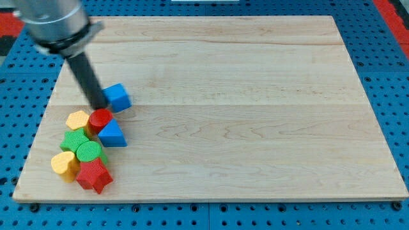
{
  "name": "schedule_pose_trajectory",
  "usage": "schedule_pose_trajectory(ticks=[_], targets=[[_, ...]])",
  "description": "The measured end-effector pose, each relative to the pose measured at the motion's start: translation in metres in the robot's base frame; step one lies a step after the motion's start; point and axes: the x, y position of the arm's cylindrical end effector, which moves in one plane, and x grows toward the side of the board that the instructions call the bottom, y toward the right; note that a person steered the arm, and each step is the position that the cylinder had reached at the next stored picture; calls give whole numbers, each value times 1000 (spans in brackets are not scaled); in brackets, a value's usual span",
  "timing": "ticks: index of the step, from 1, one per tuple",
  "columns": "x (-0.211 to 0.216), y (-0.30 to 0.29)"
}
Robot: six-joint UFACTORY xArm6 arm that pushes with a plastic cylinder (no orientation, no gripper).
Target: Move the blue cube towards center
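Blue cube (117, 97): it is sitting on the wooden board (243, 115) at the view's left, above the cluster of blocks and a little apart from it, far from the board's center.
Tip (101, 107): my tip is standing just at the left side of the blue cube — touching it or nearly touching, I cannot tell which. It is also just above the red cylinder.
Rod: it is leaning up to the view's upper left and is looking blurred. It is a plain rod with no fingers, so there is nothing to open or close and it is holding nothing.
Red cylinder (100, 119): it is lying directly below the tip, between the yellow block and the blue triangular block.
Yellow block (77, 119): it is sitting at the left of the red cylinder, touching it.
Blue triangular block (112, 134): it is lying at the lower right of the red cylinder, at the right edge of the cluster.
Green blocks: one (72, 140) is sitting under the yellow block, and a green cylinder (89, 151) is resting just at its lower right.
Yellow heart block (64, 163): it is lying at the cluster's lower left.
Red star block (94, 175): it is lying at the bottom of the cluster — beside the yellow heart block.
Surroundings: a blue pegboard (383, 76) is showing around the board.
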Motion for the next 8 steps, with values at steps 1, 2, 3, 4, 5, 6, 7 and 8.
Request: schedule_pose_trajectory(ticks=[1, 2, 3, 4, 5, 6, 7, 8], targets=[[-25, 20], [-43, 27], [-47, 22], [-47, 31], [-47, 50], [-46, 85], [-50, 97], [-51, 102]])
